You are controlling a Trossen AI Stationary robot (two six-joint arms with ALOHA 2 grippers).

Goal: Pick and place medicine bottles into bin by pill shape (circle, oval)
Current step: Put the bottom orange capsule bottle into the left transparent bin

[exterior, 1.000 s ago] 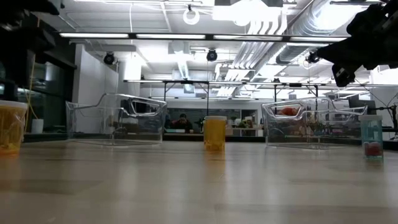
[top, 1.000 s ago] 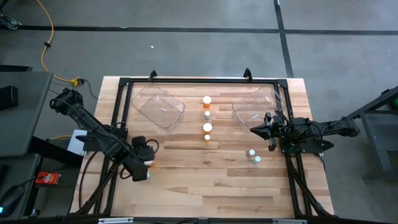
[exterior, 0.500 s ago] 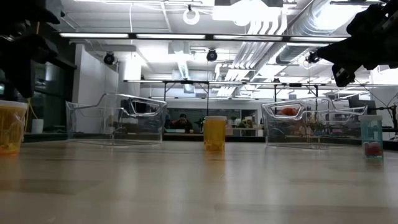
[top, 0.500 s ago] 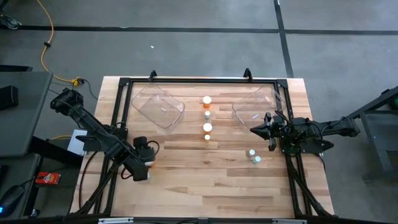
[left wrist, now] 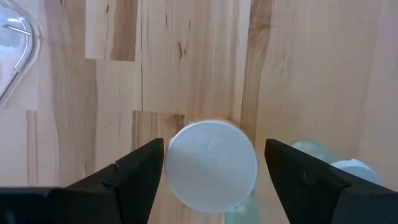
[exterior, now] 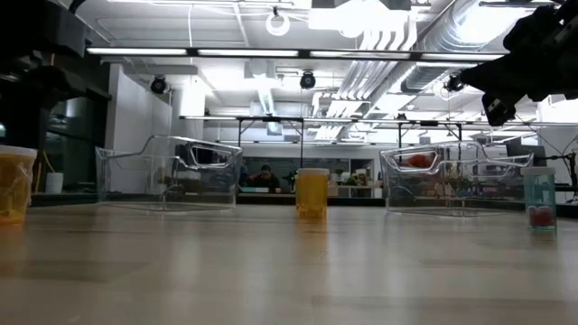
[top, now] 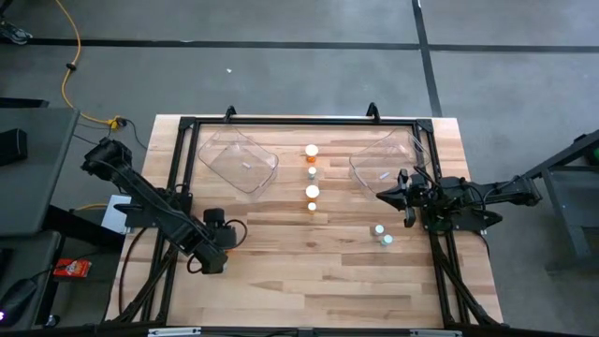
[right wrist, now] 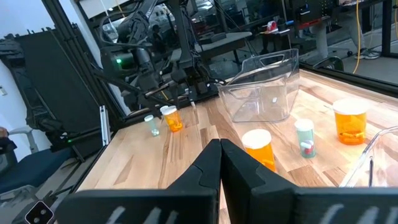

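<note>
Step in hand: pick approach. Left gripper (left wrist: 210, 163) hangs open above a white-capped orange bottle (left wrist: 211, 165) standing at the table's (top: 309, 271) left side, cap centred between the jaws. Next move calls for descent and closure. Right gripper (top: 383, 196), closed and empty, waits by the right bin (top: 374, 168).

We see orange white-capped bottles (top: 312, 171) upright in a central row, two pale bottles (top: 382, 235) right.

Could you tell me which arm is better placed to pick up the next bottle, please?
Left. Its open claw already straddles a white-capped bottle from above, near the table's left edge. The right claw is shut, raised beside its bin.
</note>
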